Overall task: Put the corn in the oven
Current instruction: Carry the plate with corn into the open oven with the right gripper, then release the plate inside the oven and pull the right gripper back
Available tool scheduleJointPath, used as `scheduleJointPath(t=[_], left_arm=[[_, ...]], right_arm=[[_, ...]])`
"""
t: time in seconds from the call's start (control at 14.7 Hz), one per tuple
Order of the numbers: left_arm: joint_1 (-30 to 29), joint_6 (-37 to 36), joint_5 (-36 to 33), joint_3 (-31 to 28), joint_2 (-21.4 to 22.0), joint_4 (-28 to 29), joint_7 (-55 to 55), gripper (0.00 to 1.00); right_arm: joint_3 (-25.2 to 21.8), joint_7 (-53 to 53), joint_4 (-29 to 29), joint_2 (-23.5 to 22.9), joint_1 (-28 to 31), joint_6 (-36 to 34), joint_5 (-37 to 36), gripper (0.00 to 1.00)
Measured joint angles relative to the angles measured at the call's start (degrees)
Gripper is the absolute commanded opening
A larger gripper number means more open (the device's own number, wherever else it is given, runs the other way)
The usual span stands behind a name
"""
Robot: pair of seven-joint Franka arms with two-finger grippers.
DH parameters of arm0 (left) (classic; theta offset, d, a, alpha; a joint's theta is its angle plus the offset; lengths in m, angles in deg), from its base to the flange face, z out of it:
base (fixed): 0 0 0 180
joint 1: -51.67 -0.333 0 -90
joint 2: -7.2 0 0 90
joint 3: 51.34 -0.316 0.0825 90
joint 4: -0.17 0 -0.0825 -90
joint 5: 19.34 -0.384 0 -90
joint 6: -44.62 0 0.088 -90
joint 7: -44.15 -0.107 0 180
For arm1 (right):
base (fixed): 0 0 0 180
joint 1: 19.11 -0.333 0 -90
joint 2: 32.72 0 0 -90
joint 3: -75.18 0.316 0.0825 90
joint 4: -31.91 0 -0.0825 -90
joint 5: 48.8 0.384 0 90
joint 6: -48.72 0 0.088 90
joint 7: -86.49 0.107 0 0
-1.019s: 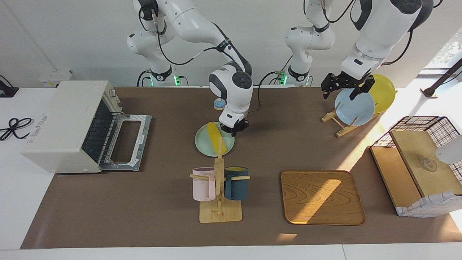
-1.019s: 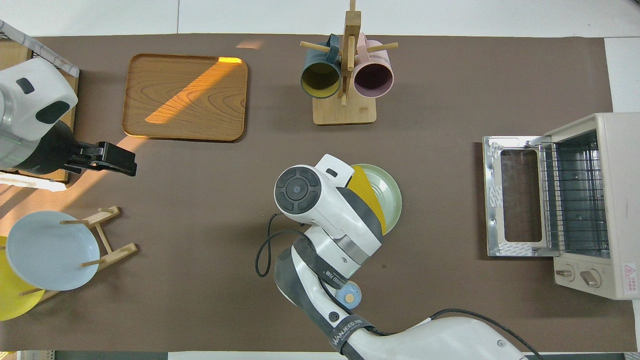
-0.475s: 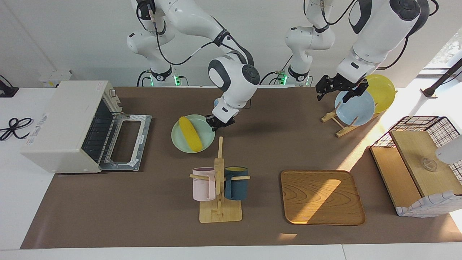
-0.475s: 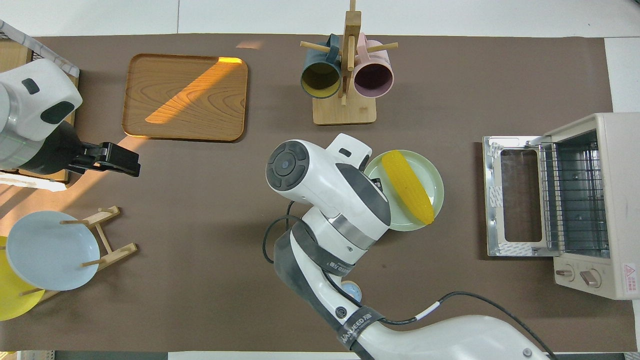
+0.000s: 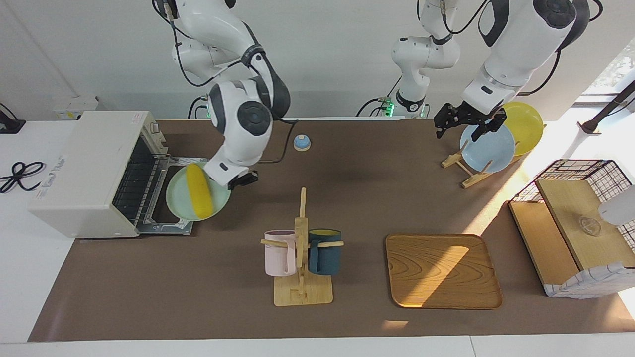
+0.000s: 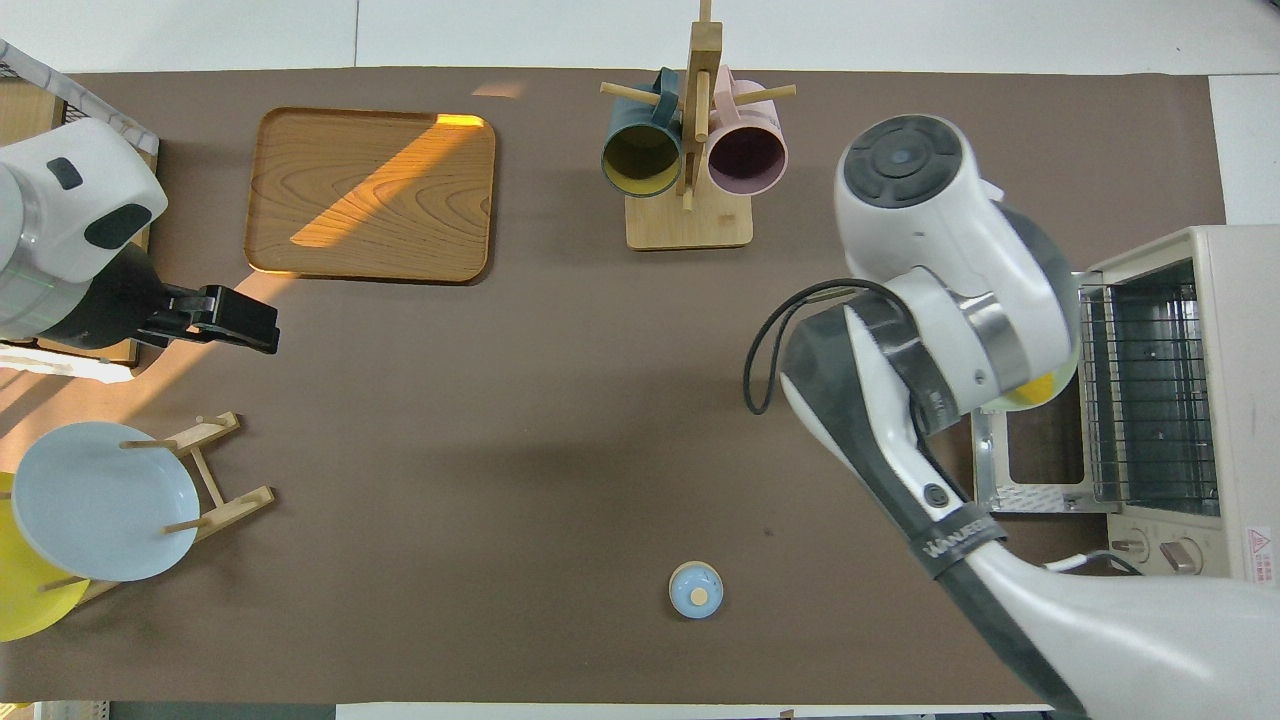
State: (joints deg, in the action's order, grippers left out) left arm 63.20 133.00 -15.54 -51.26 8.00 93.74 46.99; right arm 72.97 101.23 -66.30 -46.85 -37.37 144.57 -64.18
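Facing view
Writing: gray letters on the oven point(image 5: 84, 168) top, too small to read.
Corn: the corn point(image 5: 198, 191) is bright yellow and long. It lies on a pale green plate point(image 5: 178, 203) over the open oven door point(image 5: 171, 191).
Right gripper: the right gripper point(image 5: 238, 179) pinches the plate's rim, fingers closed.
Left gripper: the left gripper point(image 5: 469, 121) waits over the plate rack point(image 5: 466, 166), jaws wide, holding nothing.

Overhead view
Writing: "WANJEED" on the right arm's band point(image 6: 955, 535); a red warning sticker point(image 6: 1258, 555) on the oven point(image 6: 1190, 400).
Corn: only a yellow tip point(image 6: 1035, 388) shows under the arm, in front of the oven.
Left gripper: the left gripper point(image 6: 235, 322) holds nothing.

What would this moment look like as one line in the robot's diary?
right gripper: shut on green plate | corn: on plate, over open oven door | left gripper: open, waiting over plate rack
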Motion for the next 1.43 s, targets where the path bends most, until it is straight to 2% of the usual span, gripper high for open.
scheduleJointPath(t=[0.2,0.34,0.54,0.95,1.22,1.29,1.36,1.43], left_arm=[[-0.02,0.03,-0.03,0.07,0.00,0.00,-0.01,1.00],[-0.07,0.03,-0.05,-0.05,0.03,0.00,-0.01,1.00],[-0.24,0.04,-0.06,-0.29,0.16,-0.02,-0.01,1.00],[-0.45,0.04,-0.06,-0.29,0.25,-0.04,-0.01,1.00],[-0.47,0.04,-0.06,-0.28,0.25,-0.04,-0.01,1.00],[-0.47,0.04,-0.06,-0.27,0.25,-0.04,-0.01,1.00],[-0.48,0.04,-0.06,-0.28,0.25,-0.04,-0.01,1.00],[-0.49,0.04,-0.06,-0.28,0.25,-0.04,-0.01,1.00]], right_arm=[[0.02,-4.68,-6.90,5.34,5.65,-0.03,0.01,0.00],[0.06,-7.18,-9.51,7.32,8.82,-0.02,0.10,0.00],[0.10,-9.56,-12.68,8.70,12.62,0.76,0.74,0.00],[0.14,-14.38,-19.43,10.11,17.78,9.10,0.78,0.00],[0.16,-14.94,-22.22,11.49,18.79,12.17,0.85,0.00],[0.19,-14.94,-22.57,11.67,18.79,12.67,0.87,0.14],[0.19,-14.94,-22.79,11.79,18.79,12.99,0.89,0.36],[0.19,-14.94,-22.97,11.88,18.79,13.30,0.99,0.43]])
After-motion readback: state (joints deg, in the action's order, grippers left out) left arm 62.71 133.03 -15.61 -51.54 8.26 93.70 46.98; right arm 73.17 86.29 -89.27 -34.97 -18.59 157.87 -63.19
